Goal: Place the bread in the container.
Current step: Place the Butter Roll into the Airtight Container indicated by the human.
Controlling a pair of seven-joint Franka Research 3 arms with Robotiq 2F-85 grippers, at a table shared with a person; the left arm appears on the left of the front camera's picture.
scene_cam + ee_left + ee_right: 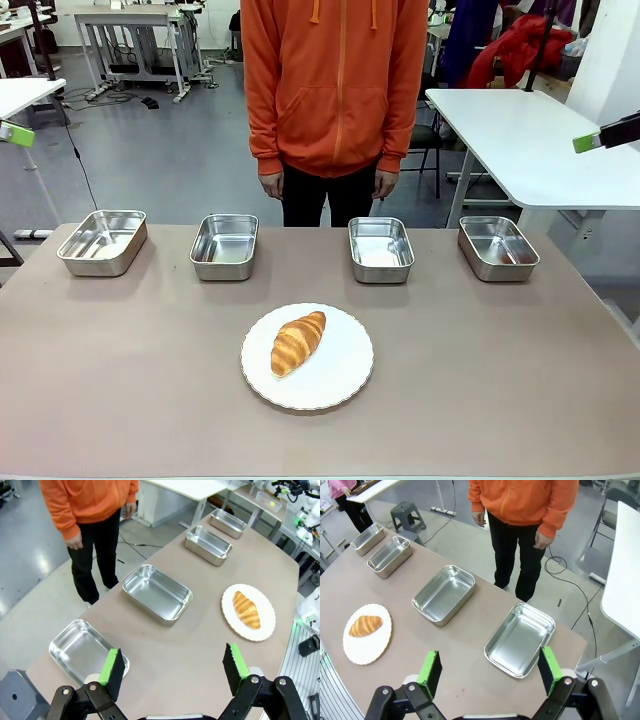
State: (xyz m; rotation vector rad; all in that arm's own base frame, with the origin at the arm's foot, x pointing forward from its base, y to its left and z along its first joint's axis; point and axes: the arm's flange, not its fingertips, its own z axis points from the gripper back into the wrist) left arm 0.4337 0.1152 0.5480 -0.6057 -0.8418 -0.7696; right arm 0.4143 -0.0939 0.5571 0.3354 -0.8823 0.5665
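Fingers first: on the left gripper point(172, 650) they stand spread wide with nothing between them, high over the left end of the counter point(120, 400). The right gripper point(489, 652) is likewise wide apart and holding nothing, above the right end.

Nearest me, mid-counter, sits the white plate point(340, 385). The bread point(298, 342) lies on it, a touch toward 9 o'clock of the plate's centre, with its long axis running from 7 to 1 o'clock in the front view.

Beyond the plate four steel pans stand in a row, all empty: the leftmost container point(102, 242) at about 10 o'clock from the plate, the second container point(224, 247) at 11, the third container point(381, 249) at 1, and the rightmost container point(498, 247) at 2.

At 12 o'clock, past the far edge, the person point(335, 90) stands with hands hanging, touching nothing.

I judge the task to be at its very start, with the pick-up not yet begun. Next I would bring one arm down over the plate, turn the wrist so the fingers close across the bread's short width, and squeeze lightly, since it looks flaky. Which pan is meant I cannot tell; the two middle ones are nearest.
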